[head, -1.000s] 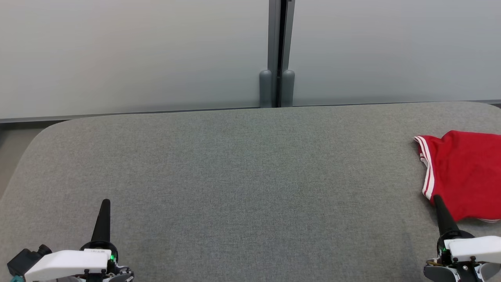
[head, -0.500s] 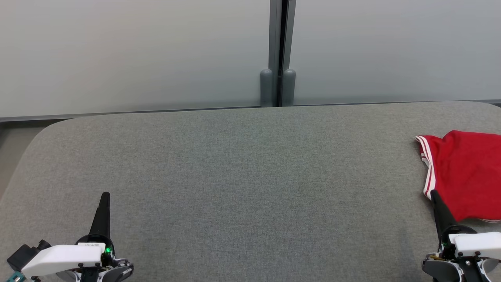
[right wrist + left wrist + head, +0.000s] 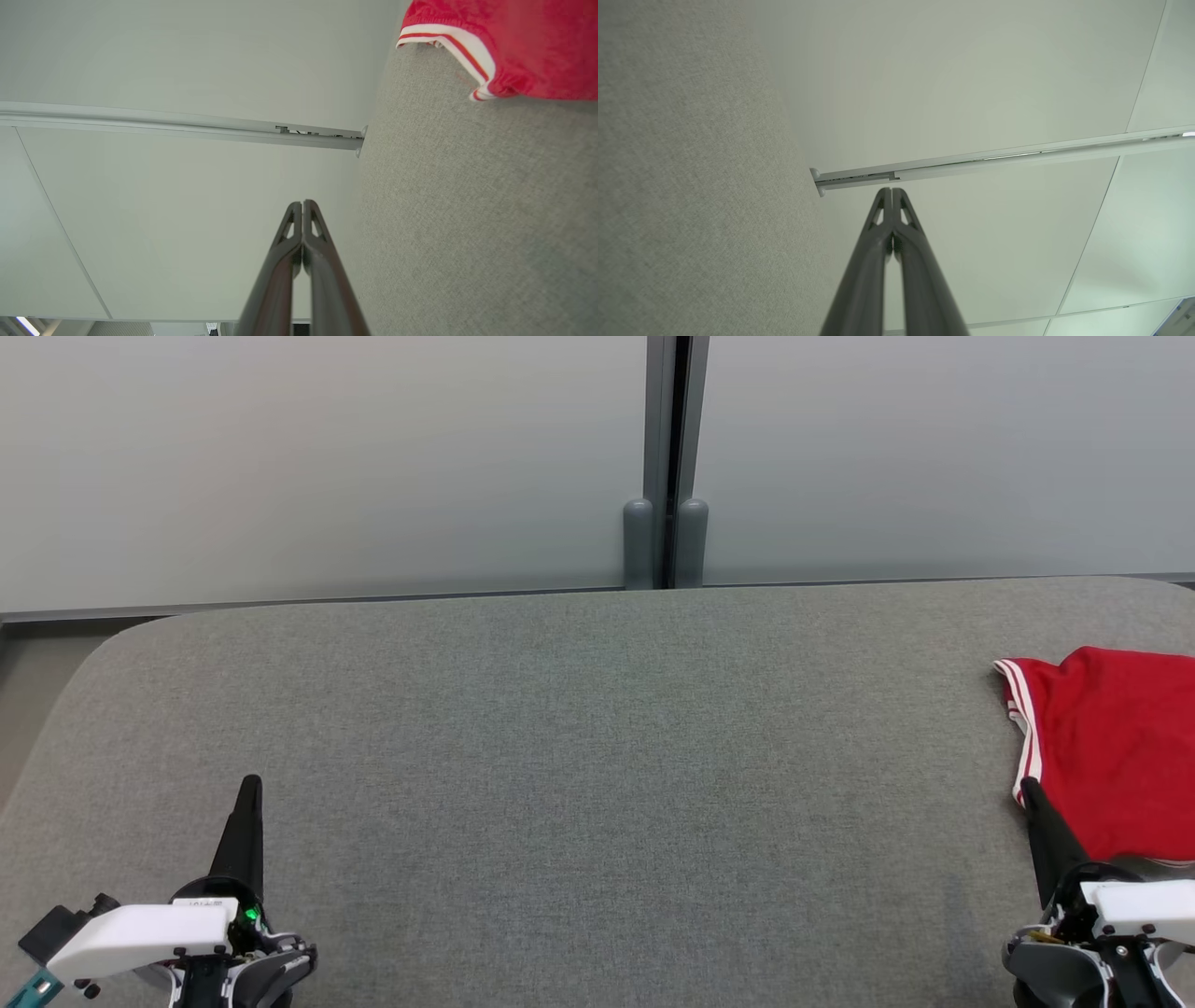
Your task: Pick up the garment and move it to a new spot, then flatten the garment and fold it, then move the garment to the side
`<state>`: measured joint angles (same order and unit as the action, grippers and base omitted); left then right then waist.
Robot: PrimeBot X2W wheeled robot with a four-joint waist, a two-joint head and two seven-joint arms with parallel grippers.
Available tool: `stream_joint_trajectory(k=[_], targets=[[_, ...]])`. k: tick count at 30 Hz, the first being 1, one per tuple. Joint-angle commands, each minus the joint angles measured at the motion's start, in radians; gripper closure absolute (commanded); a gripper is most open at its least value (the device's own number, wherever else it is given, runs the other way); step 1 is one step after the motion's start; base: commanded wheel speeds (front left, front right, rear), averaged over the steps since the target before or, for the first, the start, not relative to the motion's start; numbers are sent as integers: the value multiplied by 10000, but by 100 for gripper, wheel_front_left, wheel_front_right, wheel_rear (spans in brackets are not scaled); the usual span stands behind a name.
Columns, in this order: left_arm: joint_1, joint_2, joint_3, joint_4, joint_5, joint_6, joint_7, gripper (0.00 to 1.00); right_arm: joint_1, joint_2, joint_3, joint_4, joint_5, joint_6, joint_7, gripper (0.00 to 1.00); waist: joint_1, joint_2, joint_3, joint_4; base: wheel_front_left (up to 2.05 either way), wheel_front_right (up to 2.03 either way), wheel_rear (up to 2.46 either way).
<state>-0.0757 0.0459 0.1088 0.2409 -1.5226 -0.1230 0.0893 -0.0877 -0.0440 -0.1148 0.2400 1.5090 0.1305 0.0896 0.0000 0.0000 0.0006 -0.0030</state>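
Grey table (image 3: 597, 756), red garment (image 3: 1111, 747) at its right edge.
Garment is folded, with the white-striped hem facing table centre. Left gripper (image 3: 249, 787) over the table's near-left, fingers pressed together, empty. Right gripper (image 3: 1030, 788) over the table's near-right, also pressed together and empty, tip just beside the hem.

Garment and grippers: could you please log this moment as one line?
garment: red, on table at right, not held | left gripper: shut, empty | right gripper: shut, empty, close beside garment

Red garment (image 3: 1111, 747) with white stripes, grey table (image 3: 560, 756), dark grippers
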Motion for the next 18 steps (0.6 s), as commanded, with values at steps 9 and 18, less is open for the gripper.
stream_joint_trajectory(k=[9,18], targets=[[-385,69,60,41,-731,-98,218,100,-238,-102,6,47,820,4,229,100,0,0,17,21,0,0,0],[-418,70,69,58,-913,-117,280,100,-263,-104,7,66,1047,4,284,100,0,0,25,30,0,0,0]])
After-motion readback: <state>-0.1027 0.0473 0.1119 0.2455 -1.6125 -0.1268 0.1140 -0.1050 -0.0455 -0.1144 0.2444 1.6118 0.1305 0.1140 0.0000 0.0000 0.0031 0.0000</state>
